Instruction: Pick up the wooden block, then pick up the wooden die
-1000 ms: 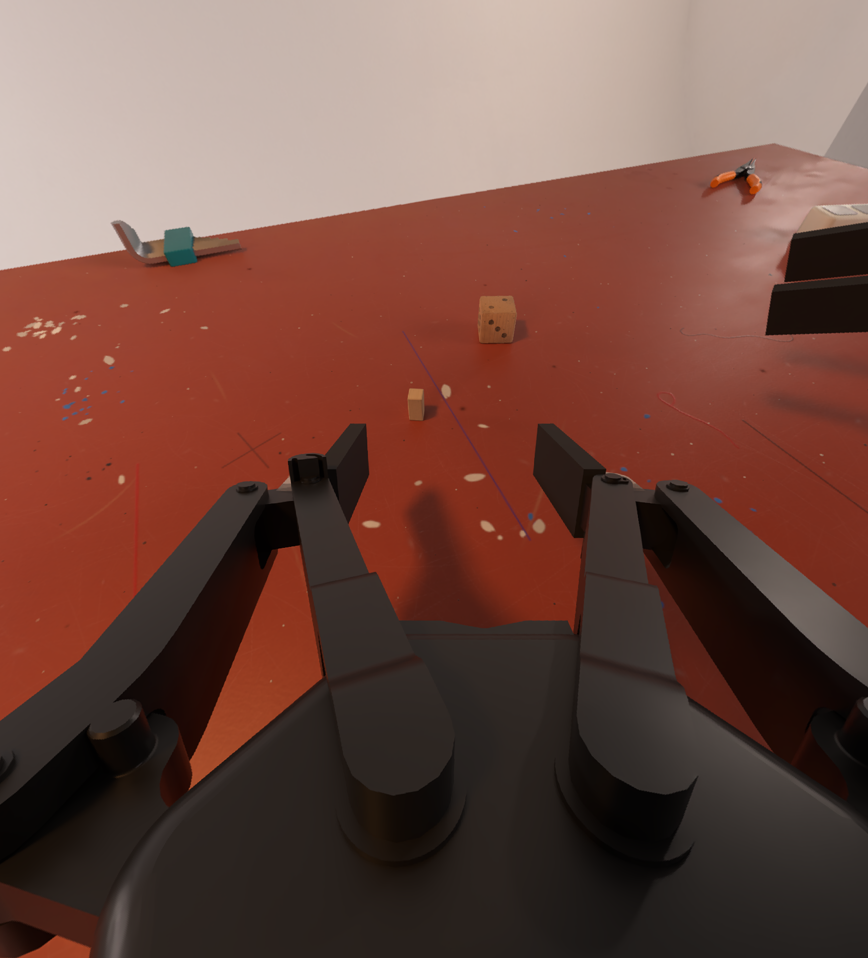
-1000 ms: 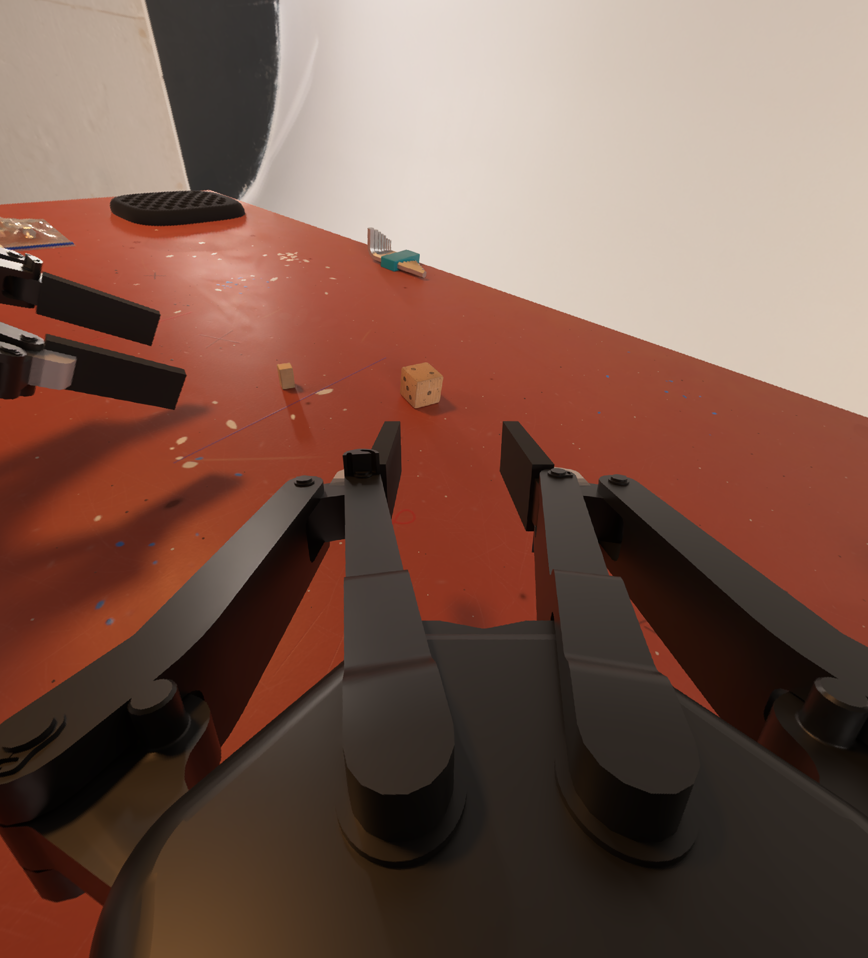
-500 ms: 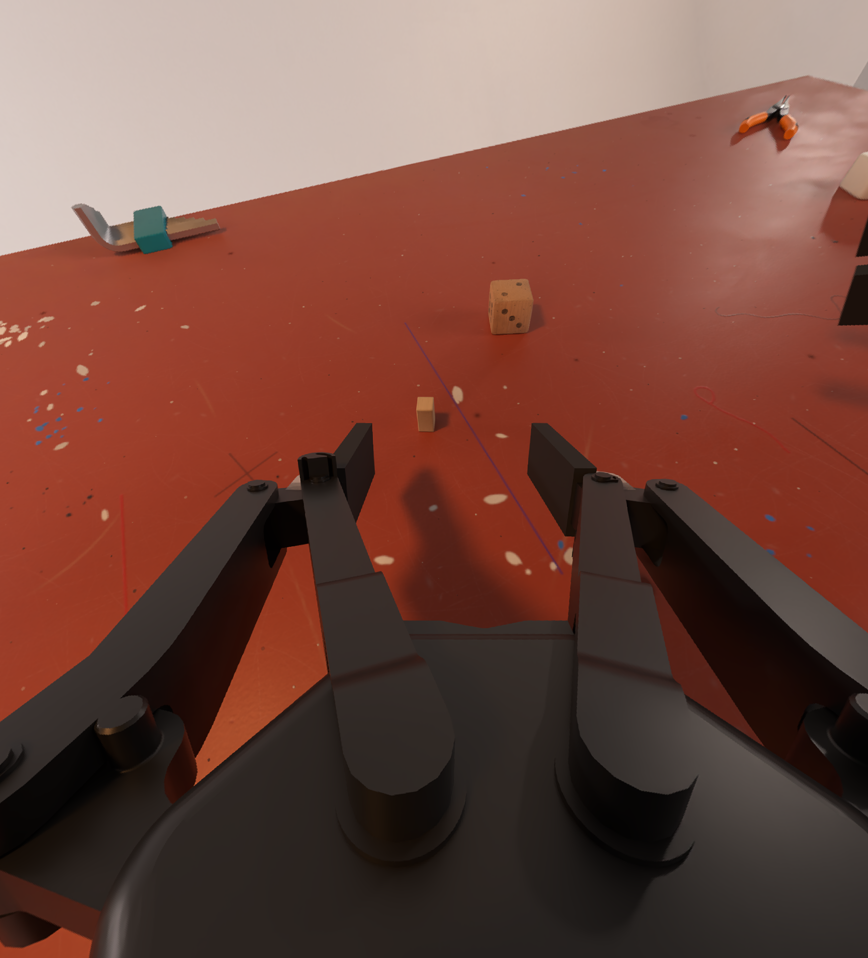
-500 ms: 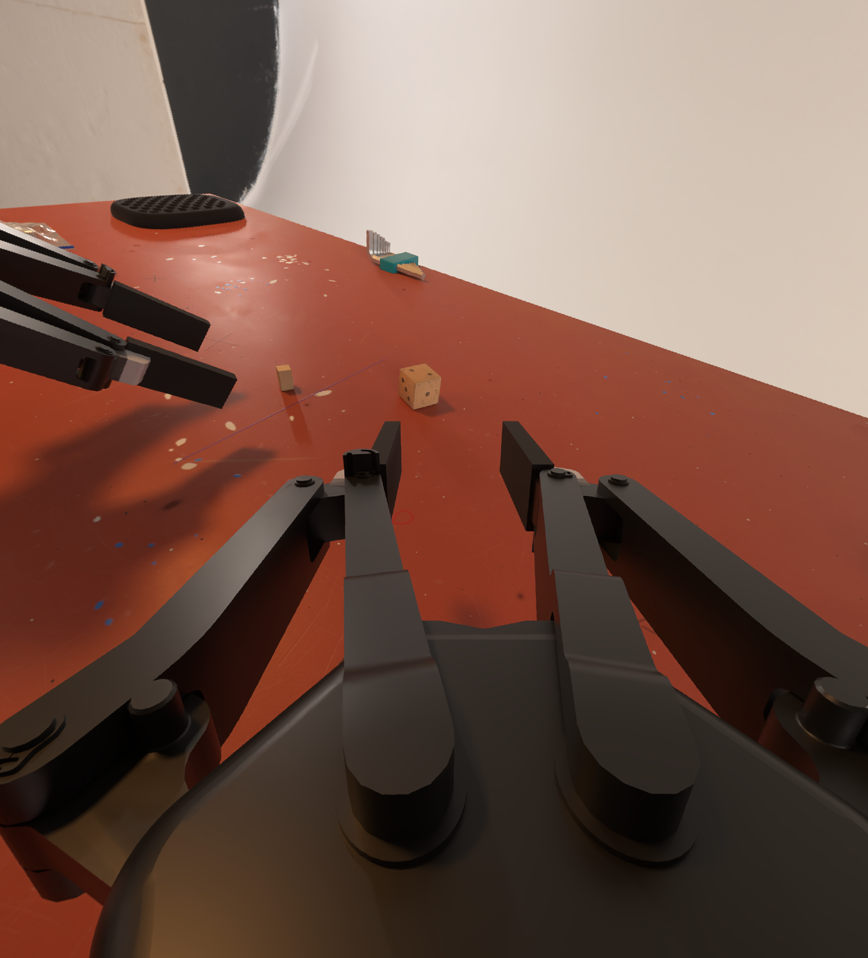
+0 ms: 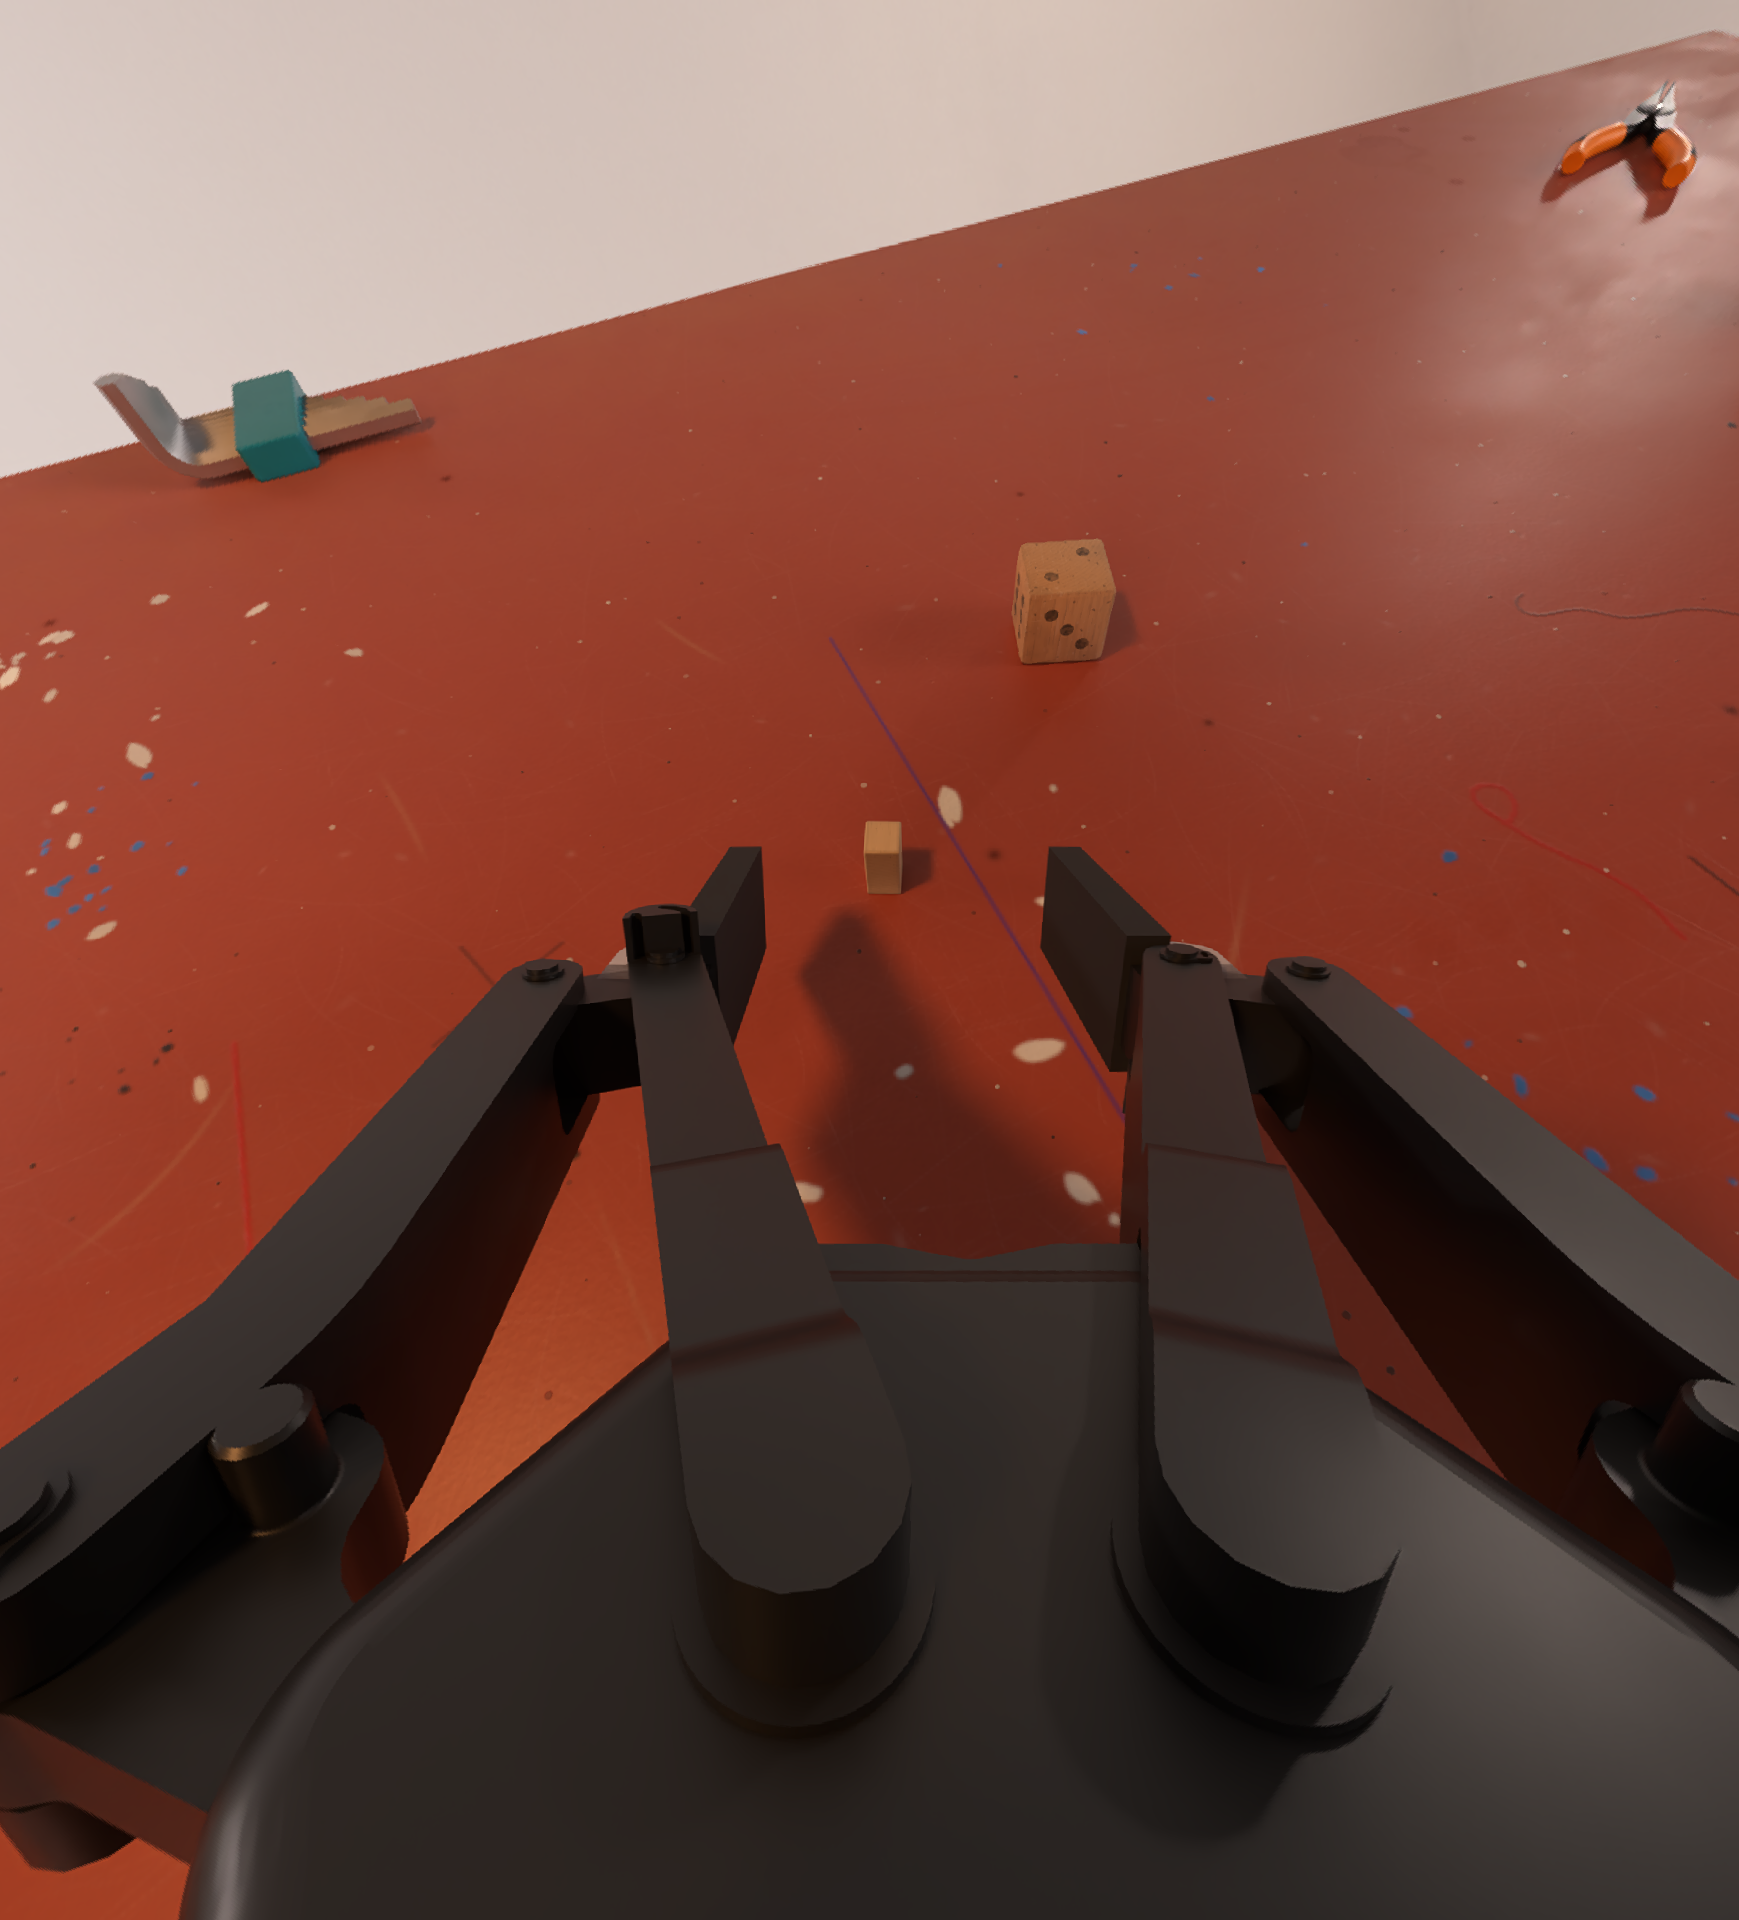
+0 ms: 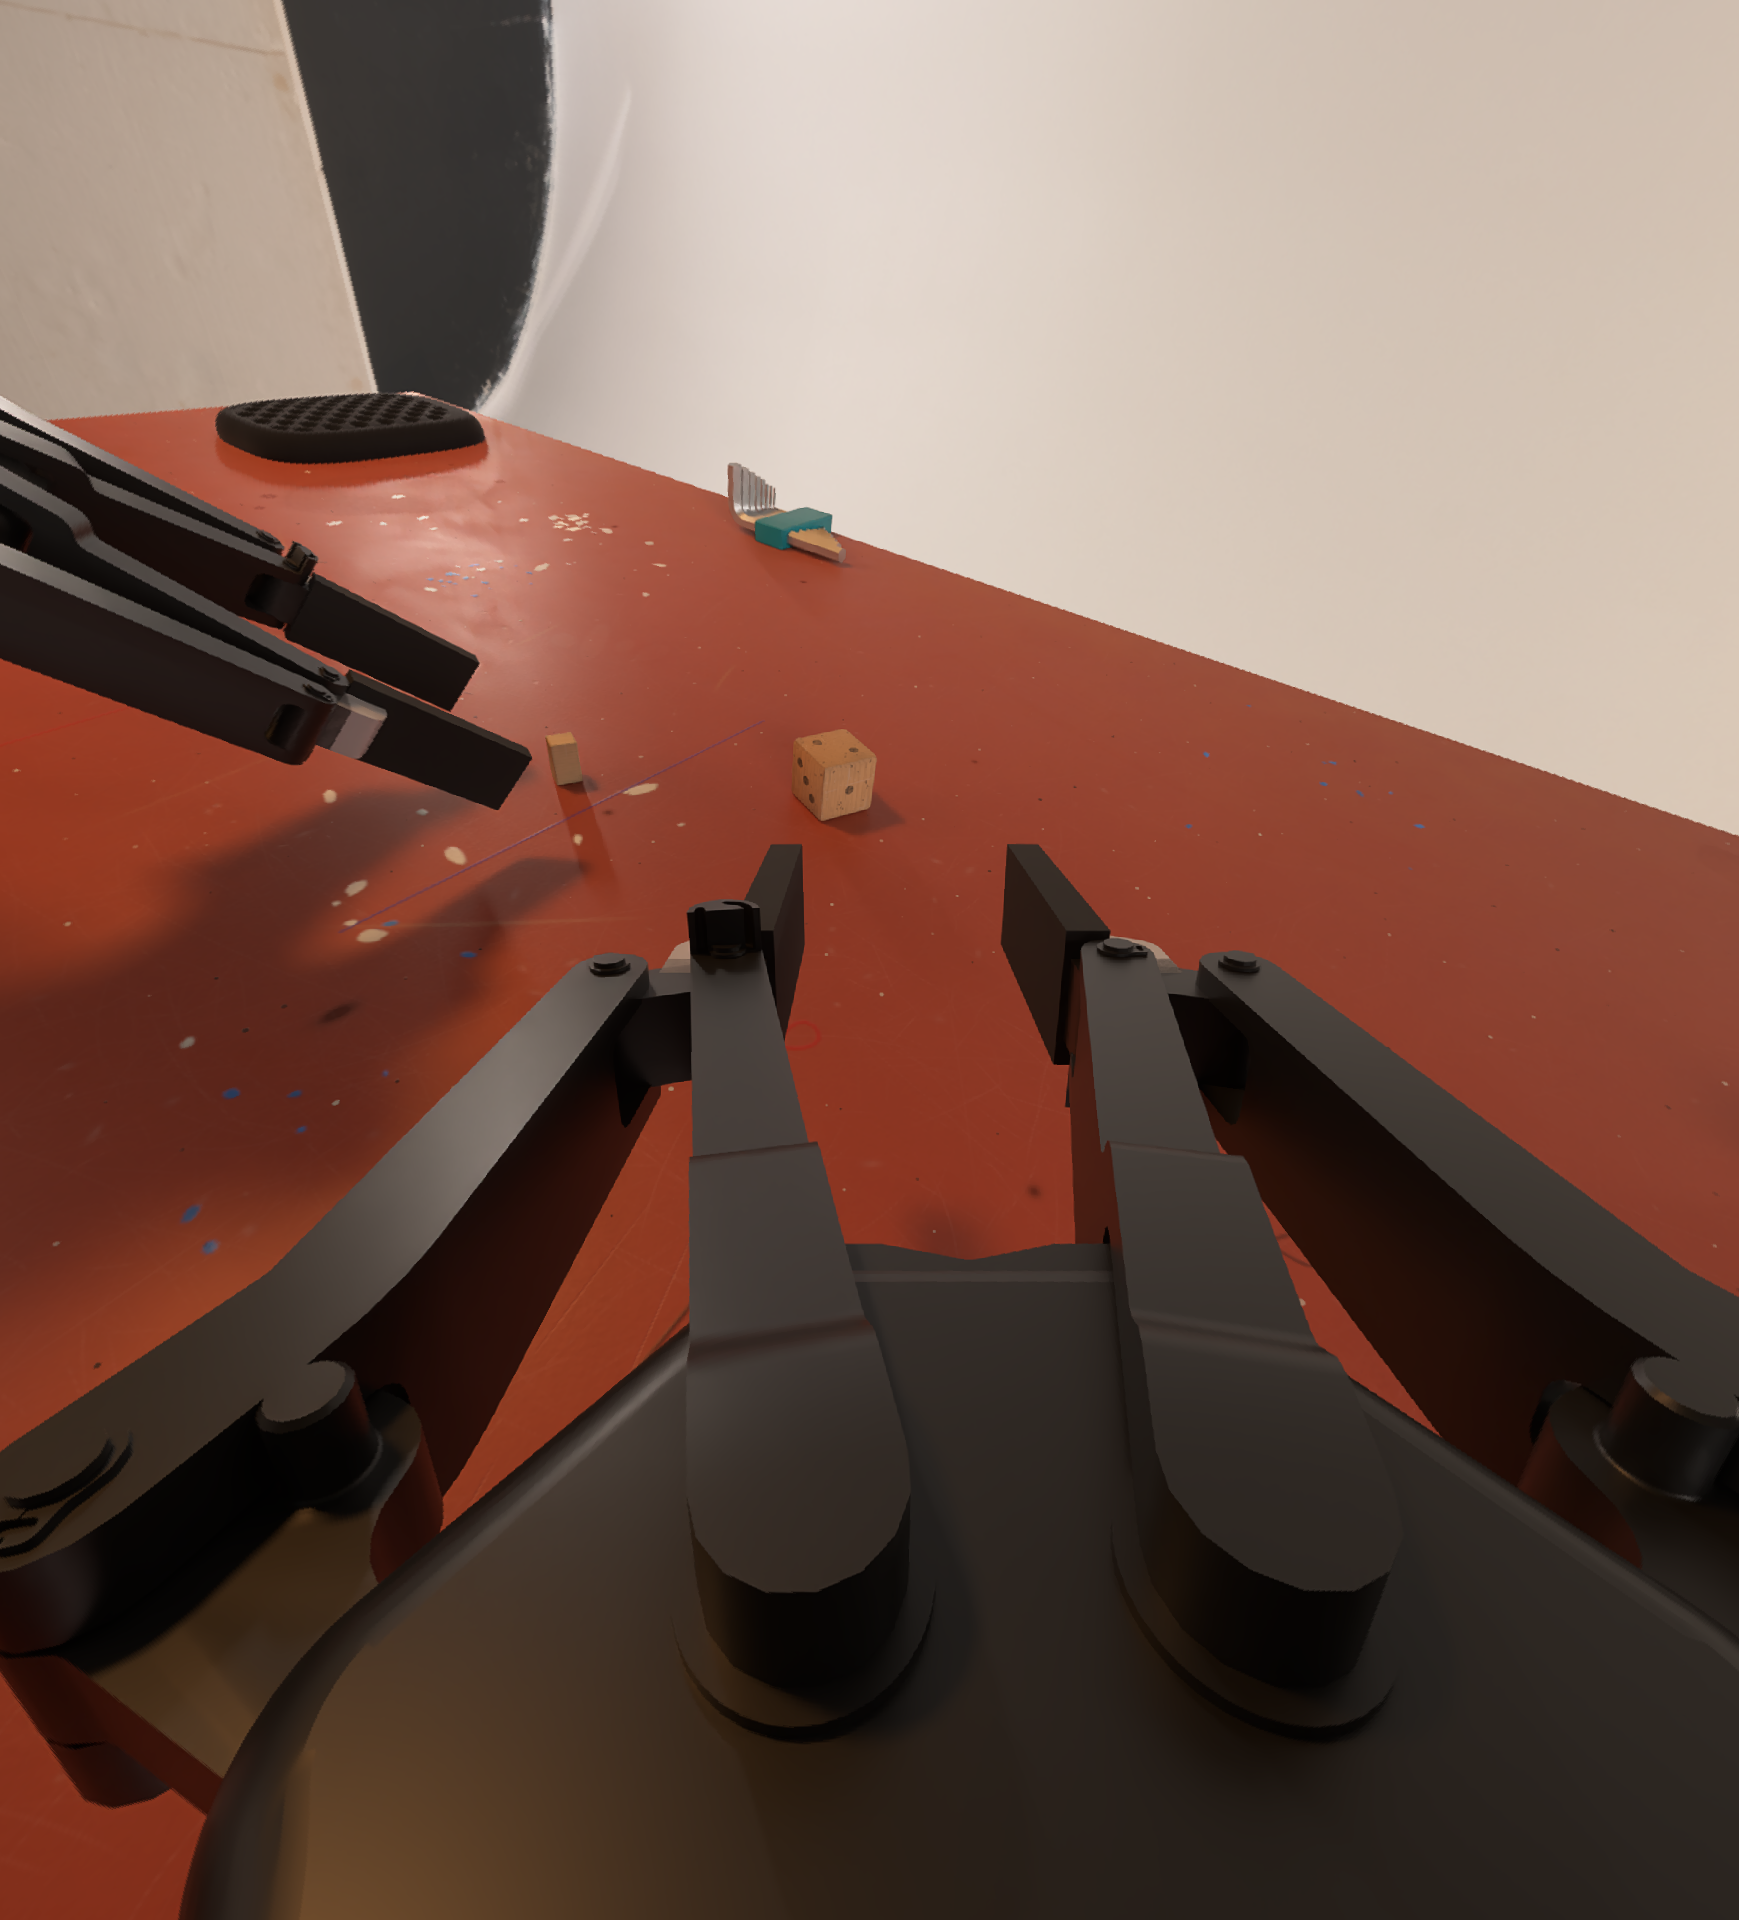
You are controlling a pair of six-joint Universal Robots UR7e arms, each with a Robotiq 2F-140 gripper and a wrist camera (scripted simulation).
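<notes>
A small plain wooden block (image 5: 883, 856) stands on the red table, just ahead of my left gripper (image 5: 901, 894), which is open and empty above the table. The block also shows in the right wrist view (image 6: 564, 756), close to the left gripper's fingertips (image 6: 449, 748). The wooden die (image 5: 1062, 601) with dark pips sits farther off to the right; it also shows in the right wrist view (image 6: 833, 773). My right gripper (image 6: 901, 902) is open and empty, short of the die.
A hex key set with a teal holder (image 5: 267, 426) lies at the far left edge. Orange-handled pliers (image 5: 1634, 145) lie at the far right. A black perforated pad (image 6: 351, 426) lies at the far corner. Paint flecks dot the red table (image 5: 429, 727).
My left gripper has moved forward toward the wooden block, which now lies just ahead of its fingertips. The right gripper has stayed still and open.
</notes>
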